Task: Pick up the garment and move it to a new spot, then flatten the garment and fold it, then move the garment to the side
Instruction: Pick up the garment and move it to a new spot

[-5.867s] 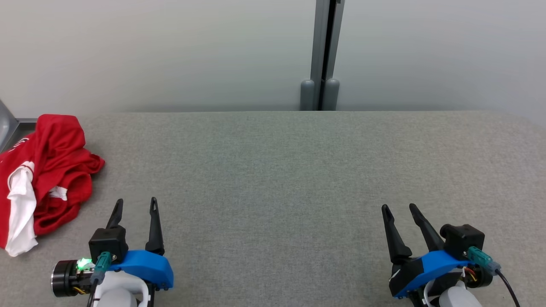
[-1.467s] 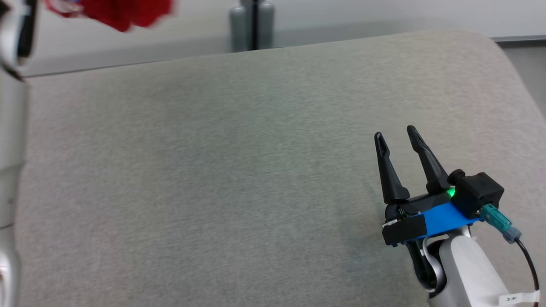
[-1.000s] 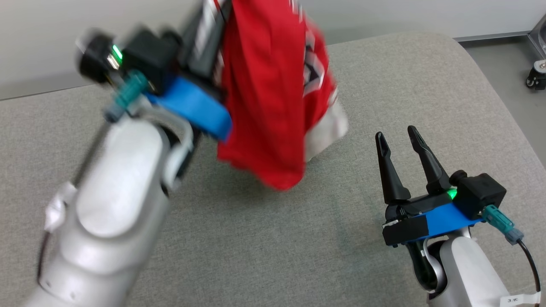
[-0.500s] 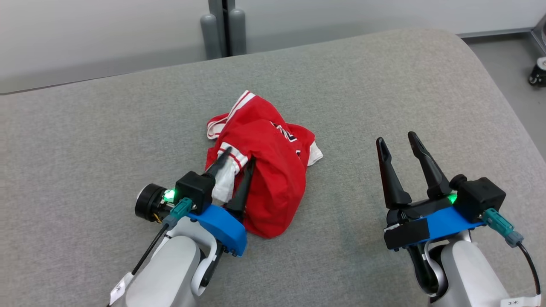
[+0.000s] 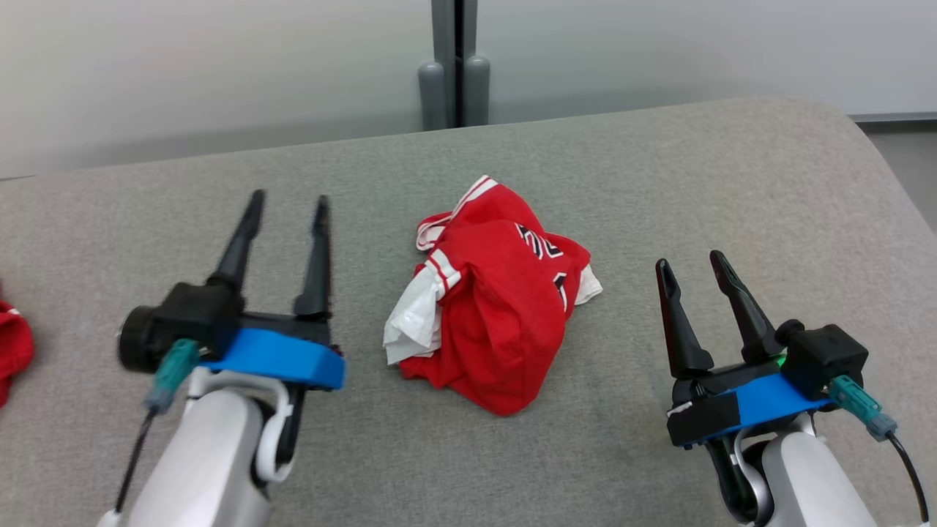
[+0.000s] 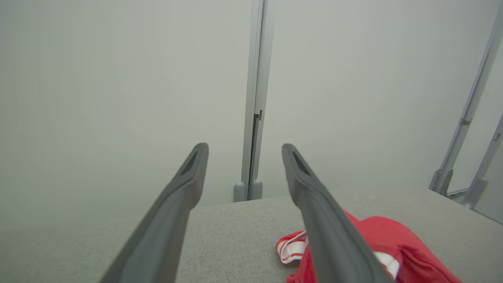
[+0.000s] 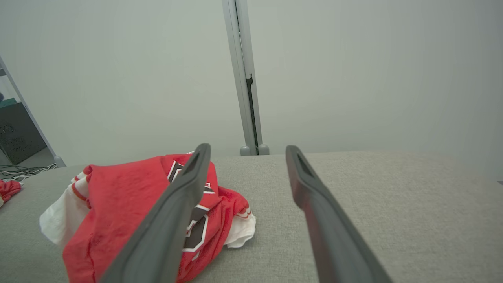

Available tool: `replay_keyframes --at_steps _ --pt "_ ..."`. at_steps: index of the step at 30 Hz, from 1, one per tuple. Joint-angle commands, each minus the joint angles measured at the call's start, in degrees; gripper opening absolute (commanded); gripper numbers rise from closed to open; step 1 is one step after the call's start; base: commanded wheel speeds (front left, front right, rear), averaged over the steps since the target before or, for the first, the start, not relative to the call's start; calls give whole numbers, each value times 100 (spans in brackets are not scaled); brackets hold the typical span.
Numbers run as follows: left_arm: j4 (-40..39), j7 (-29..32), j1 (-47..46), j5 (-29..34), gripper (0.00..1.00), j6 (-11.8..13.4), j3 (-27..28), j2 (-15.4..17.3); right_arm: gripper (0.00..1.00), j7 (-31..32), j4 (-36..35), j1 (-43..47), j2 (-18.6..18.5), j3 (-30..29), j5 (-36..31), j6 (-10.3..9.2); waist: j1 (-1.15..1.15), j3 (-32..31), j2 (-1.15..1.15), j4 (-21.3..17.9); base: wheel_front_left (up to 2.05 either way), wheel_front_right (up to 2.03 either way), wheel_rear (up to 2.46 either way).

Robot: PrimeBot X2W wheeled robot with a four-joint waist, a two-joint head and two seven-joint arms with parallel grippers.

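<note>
The garment (image 5: 498, 307), a red jersey with white trim and dark lettering, lies crumpled in a heap in the middle of the grey table (image 5: 659, 176). To its left my left gripper (image 5: 288, 197) is raised and open, holding nothing. In the left wrist view the garment (image 6: 397, 251) shows low on the right, beyond the open left gripper (image 6: 243, 151). At the lower right, my right gripper (image 5: 688, 262) stands open and empty, clear of the cloth. The right wrist view has the garment (image 7: 118, 204) left of the open right gripper (image 7: 247, 151).
A second bit of red cloth (image 5: 13, 351) lies at the table's far left edge, also small in the right wrist view as red cloth (image 7: 8, 188). A grey post (image 5: 454, 66) rises behind the table against a pale wall. The table's rounded right end drops to the floor (image 5: 911, 146).
My left gripper brought the garment over to the table's middle, let go of it and drew back to the left, jaws now wide. The head camera has also shifted. The right gripper moved only a little.
</note>
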Motion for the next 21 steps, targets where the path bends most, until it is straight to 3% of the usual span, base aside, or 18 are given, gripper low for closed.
replay_keyframes --at_steps 1,7,14,21 --pt "-144 -24 151 42 100 50 190 64 100 -23 4 47 -15 -5 -32 3 1 -5 0 50 0 0 0" --pt "-786 -25 742 373 100 106 1053 110 100 -23 12 98 -15 -50 -84 3 1 -49 0 264 0 0 0" --pt "-1210 -23 1406 782 100 54 1859 -74 100 -23 75 149 -15 -95 -123 3 1 -157 0 455 0 0 0" --pt "-1051 -23 2051 1130 100 -124 2232 -238 100 -24 188 307 -15 -106 -98 3 1 -369 0 579 0 0 0"
